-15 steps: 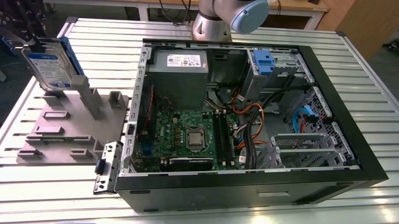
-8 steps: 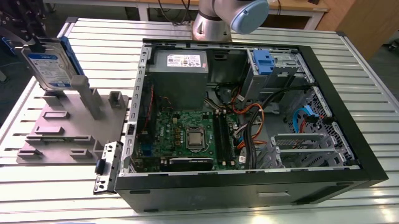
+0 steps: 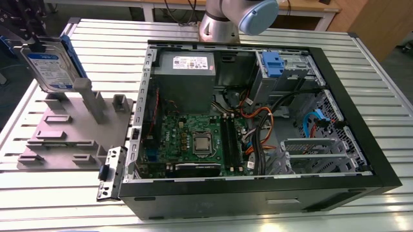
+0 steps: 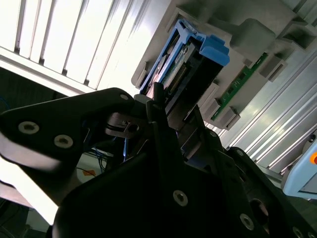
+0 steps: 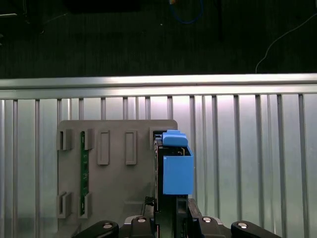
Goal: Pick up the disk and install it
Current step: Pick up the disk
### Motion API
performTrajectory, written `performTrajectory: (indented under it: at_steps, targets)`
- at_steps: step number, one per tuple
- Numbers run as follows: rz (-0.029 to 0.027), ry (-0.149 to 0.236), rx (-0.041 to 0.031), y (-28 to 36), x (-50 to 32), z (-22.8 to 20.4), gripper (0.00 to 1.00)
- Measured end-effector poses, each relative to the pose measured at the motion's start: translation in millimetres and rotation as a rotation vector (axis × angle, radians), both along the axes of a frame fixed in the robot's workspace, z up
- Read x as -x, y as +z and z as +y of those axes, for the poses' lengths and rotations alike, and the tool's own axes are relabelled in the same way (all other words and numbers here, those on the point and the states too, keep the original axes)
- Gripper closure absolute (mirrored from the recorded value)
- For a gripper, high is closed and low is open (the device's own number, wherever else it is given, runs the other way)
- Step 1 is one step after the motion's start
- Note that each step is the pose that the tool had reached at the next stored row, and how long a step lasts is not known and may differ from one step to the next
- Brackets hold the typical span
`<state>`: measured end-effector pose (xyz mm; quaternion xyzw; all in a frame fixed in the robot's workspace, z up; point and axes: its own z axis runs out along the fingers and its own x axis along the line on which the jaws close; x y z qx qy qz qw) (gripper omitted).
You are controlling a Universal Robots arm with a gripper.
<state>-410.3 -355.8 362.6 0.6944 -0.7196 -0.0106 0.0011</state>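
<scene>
Landmark: one open black computer case (image 3: 258, 186), lying on its side on the slatted metal table (image 3: 65, 193). Everything below is placed off that.

Disk count: one. It's a flat rectangular silver-grey disk (image 3: 50, 65) with a white-and-blue label and blue plastic side rails.

Disk spot: outside the case, off to the exterior view's left of it. It stands on edge, a bit tilted, over the far end of a grey plastic fixture block (image 3: 65, 140). Can't tell whether its lower edge touches the block.

Tool count: one black two-finger tool (image 5: 172, 206).

Tool state: clamped on the disk as far as I can see. Both wrist views have a finger on either side of it (image 4: 185, 64), with the blue rail sticking out past them.

Fixture: one, just beside the case, and it has several upright posts and slots.

Memory stick: one thin green stick (image 5: 84, 173), standing in a slot of the fixture and apart from the disk.

Inside the case, one of each:
- grey power-supply box (image 3: 184, 82) with a white sticker
- green motherboard (image 3: 187, 135) with a square silver processor (image 3: 202, 143)
- blue-fronted caddy (image 3: 272, 65) in a metal cage

Arm: one silver and pale-blue robot arm (image 3: 239, 17), rising from behind the case.
</scene>
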Motion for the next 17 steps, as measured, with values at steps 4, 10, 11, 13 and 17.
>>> performTrajectory:
  at_steps: [4, 10, 11, 13, 17]
  targets:
    - [0.0005, 0.000, 0.0002, 2.0, 0.0, 0.0, 0.65]
    - [0.0003, 0.000, 0.0002, 2.9, 0.0, 0.0, 0.65]
    - [0.0003, 0.000, 0.0001, 2.9, 0.0, 0.0, 0.65]
    - [0.0003, 0.000, 0.0001, 2.9, 0.0, 0.0, 0.65]
    - [0.0005, 0.000, 0.0002, 3.2, 0.0, 0.0, 0.65]
